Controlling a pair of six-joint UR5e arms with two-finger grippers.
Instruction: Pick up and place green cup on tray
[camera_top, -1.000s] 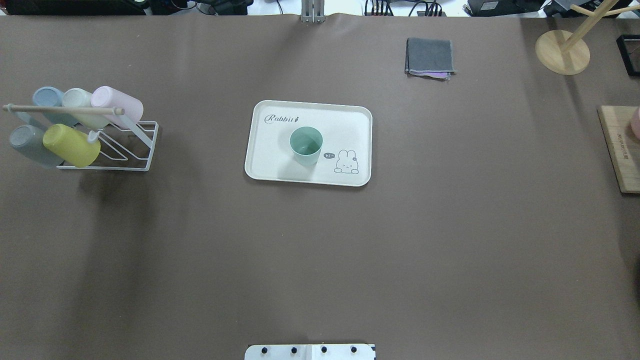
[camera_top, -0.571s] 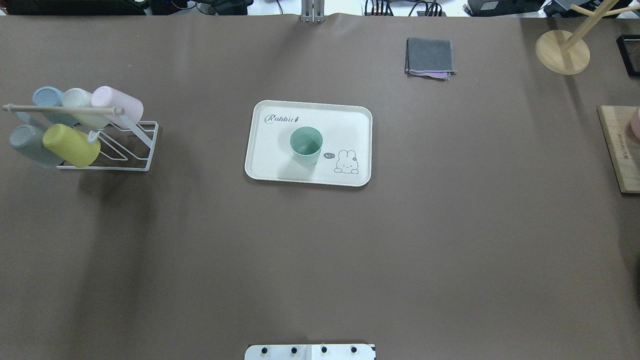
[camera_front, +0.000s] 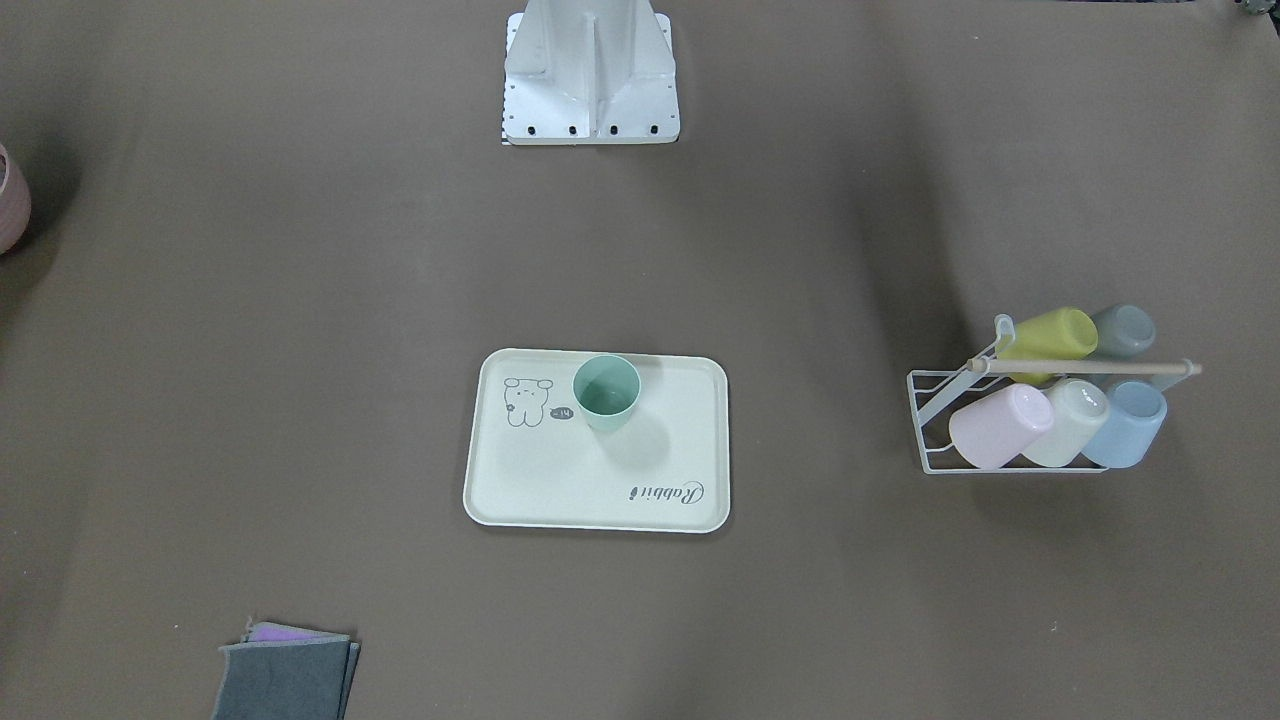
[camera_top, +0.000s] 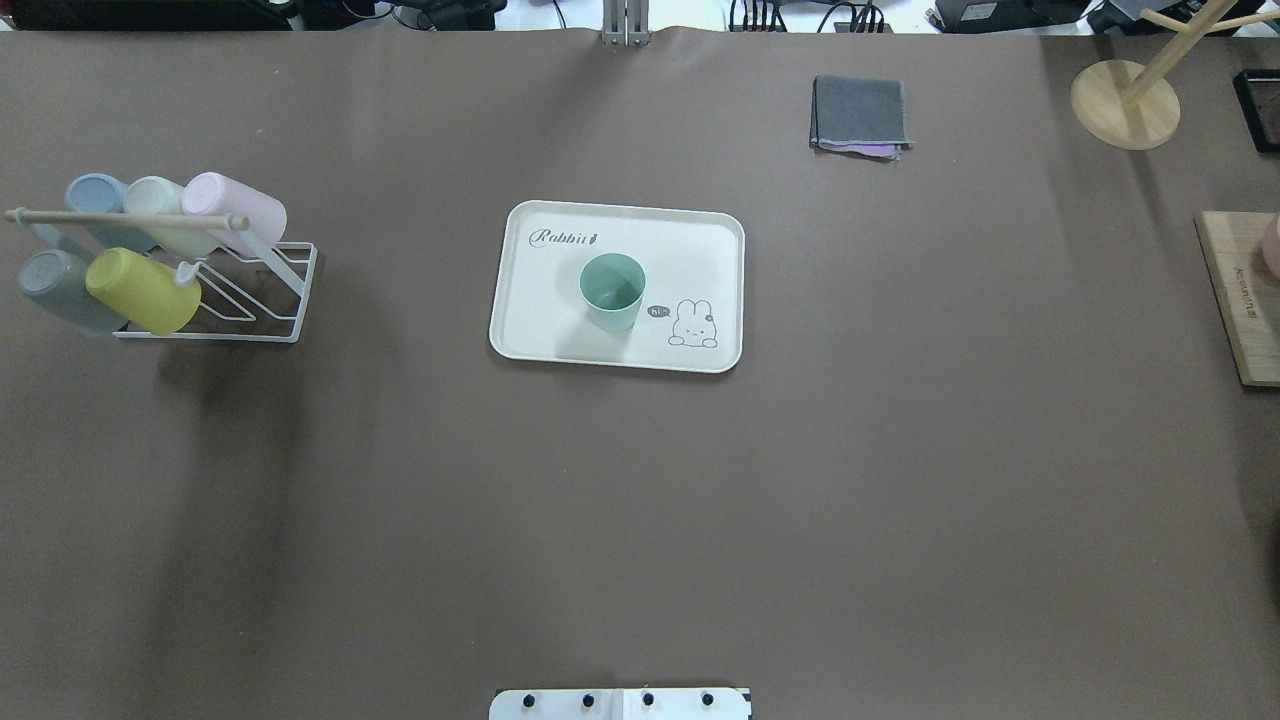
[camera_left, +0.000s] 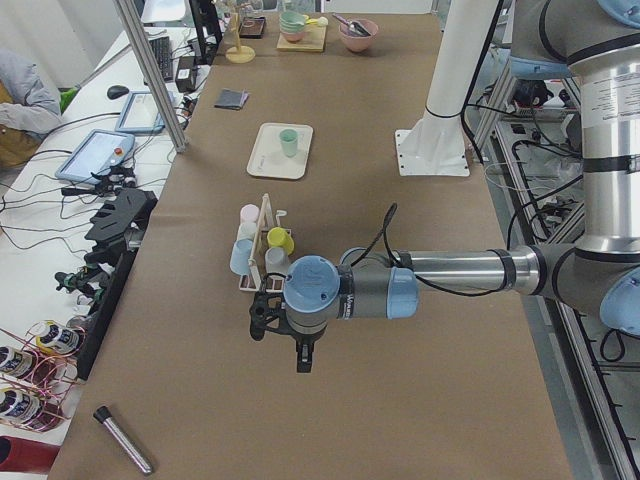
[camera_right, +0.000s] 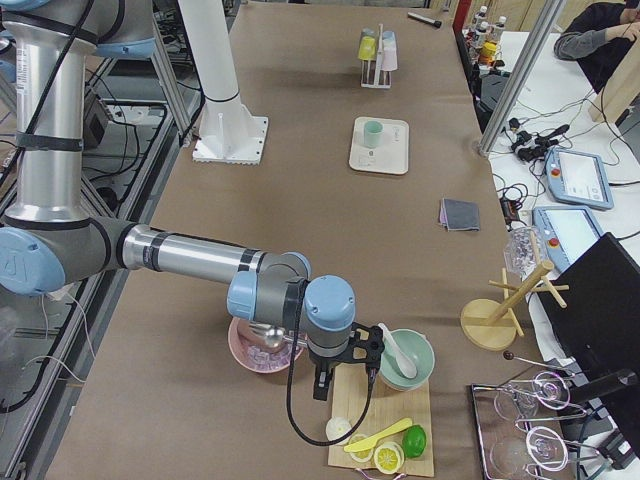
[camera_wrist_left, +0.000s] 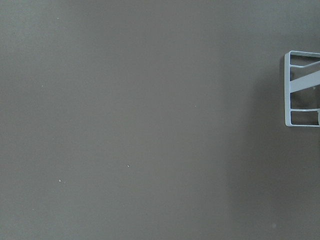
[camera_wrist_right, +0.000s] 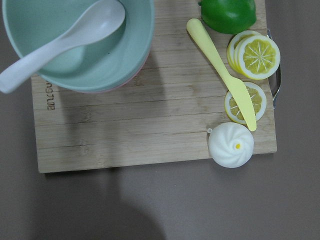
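The mint-green cup (camera_top: 612, 290) stands upright, mouth up, on the cream-white tray (camera_top: 545, 320) in the middle of the table, next to the animal drawing. It also shows in the front view (camera_front: 606, 392) on the tray (camera_front: 560, 480). Neither gripper is near it. My left gripper (camera_left: 292, 345) hangs over bare table beyond the cup rack, seen only in the left side view. My right gripper (camera_right: 345, 380) hangs over the wooden board, seen only in the right side view. I cannot tell whether either is open or shut.
A white wire rack (camera_top: 262, 312) with several pastel cups, among them a lime one (camera_top: 140, 290), stands at the left. A folded grey cloth (camera_top: 860, 115) and a wooden stand (camera_top: 1125, 100) lie far right. A cutting board (camera_wrist_right: 150, 125) carries a bowl (camera_wrist_right: 75, 45), lemon slices and a knife.
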